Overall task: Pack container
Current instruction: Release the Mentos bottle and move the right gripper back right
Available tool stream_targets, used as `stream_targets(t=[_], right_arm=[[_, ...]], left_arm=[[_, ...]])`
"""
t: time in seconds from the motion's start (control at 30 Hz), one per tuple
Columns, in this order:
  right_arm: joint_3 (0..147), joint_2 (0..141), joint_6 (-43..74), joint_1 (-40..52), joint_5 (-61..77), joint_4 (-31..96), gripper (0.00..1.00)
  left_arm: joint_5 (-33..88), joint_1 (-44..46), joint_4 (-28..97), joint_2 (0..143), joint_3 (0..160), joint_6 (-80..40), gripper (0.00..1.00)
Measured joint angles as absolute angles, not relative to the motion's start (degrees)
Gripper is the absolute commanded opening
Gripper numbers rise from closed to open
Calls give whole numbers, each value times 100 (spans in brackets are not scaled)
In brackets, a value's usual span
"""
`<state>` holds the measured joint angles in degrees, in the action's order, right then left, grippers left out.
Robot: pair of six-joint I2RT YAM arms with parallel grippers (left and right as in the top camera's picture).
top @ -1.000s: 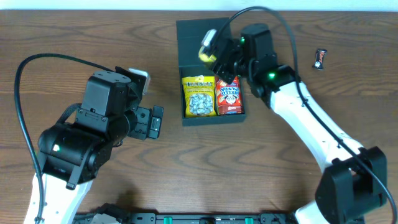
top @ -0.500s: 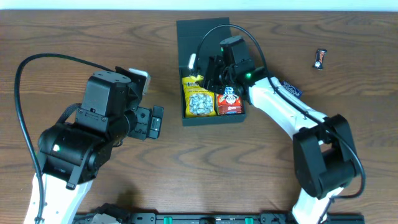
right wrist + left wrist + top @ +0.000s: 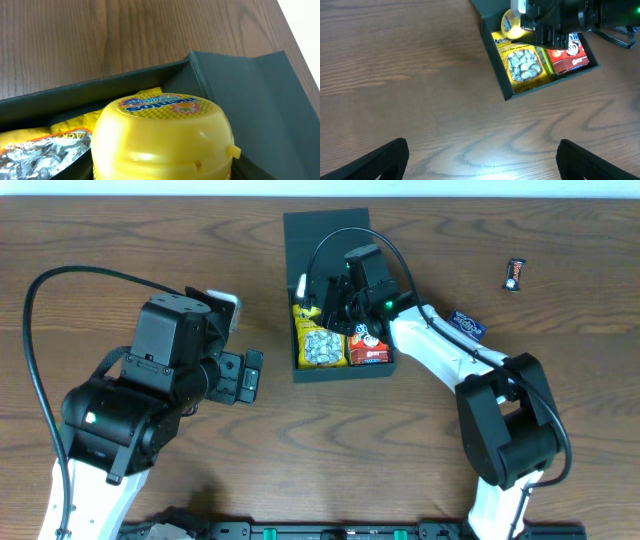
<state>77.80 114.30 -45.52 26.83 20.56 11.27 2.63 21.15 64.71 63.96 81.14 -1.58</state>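
Black cardboard container (image 3: pixel 310 240), overhead: lid flap open, far middle of wooden table (image 3: pixel 150 240); right gripper (image 3: pixel 325 302) over it; left gripper (image 3: pixel 250 373) well apart. Left wrist: left jaws spread wide, empty; right gripper clamped on yellow tub (image 3: pixel 511 24) above yellow packet (image 3: pixel 522 67), beside red packet (image 3: pixel 572 55). Right wrist: tub fills foreground, container wall behind.

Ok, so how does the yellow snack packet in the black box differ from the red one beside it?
The yellow packet has a clear window showing pale pieces; the red packet is printed, with a cartoon face. From overhead, the yellow packet lies left and the red packet right. A yellow tub covers the yellow packet's far end, not the red packet's. Both lie flat, side by side, in the container.
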Motion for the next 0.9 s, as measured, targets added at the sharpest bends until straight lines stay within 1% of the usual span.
stream_targets(t=[0.03,0.07,0.27,0.57,0.73,0.9], right_arm=[[7780,11430,-4534,2683,2051,1127,88],[7780,11430,-4547,2681,2056,1120,99],[7780,11430,-4484,2683,2053,1015,99],[7784,11286,-3802,2694,2047,871,99],[7784,10331,-3059,2700,2036,891,99],[7808,9319,-2783,2600,2062,1011,99]], left_arm=[[263,2115,6471,6396,8114,-158,95],[263,2115,6473,6396,8114,-158,95],[263,2115,6471,6396,8114,-158,95],[263,2117,6471,6396,8114,-158,95],[263,2115,6471,6396,8114,-158,95],[263,2115,6471,6396,8114,-158,95]])
